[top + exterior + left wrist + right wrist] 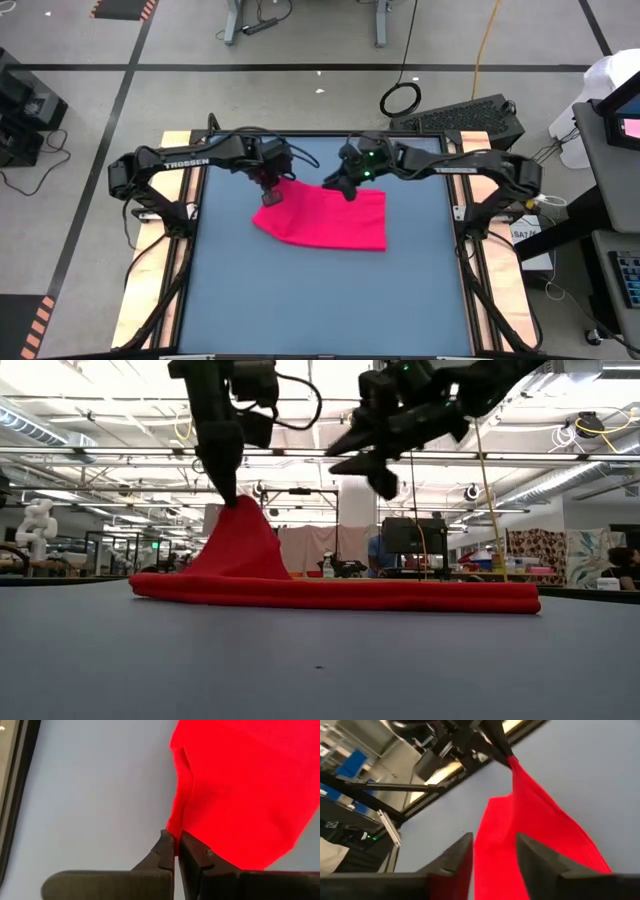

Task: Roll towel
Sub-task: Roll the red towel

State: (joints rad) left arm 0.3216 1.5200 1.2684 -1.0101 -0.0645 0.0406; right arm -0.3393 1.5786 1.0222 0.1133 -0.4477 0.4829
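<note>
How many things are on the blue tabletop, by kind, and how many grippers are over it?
Towel: 1, pinkish-red, one corner pinched up by the shut left gripper
Grippers: 2, the left, and the right gripper, open above the towel, holding nothing
Table: 1, blue top
Total: 4

The towel [330,220] is soft matt cloth, smooth-faced and limply draped. Beneath it the tabletop [320,300] looks matt and smooth; beside that, side rails [185,215] look like pale bare wood.
</note>
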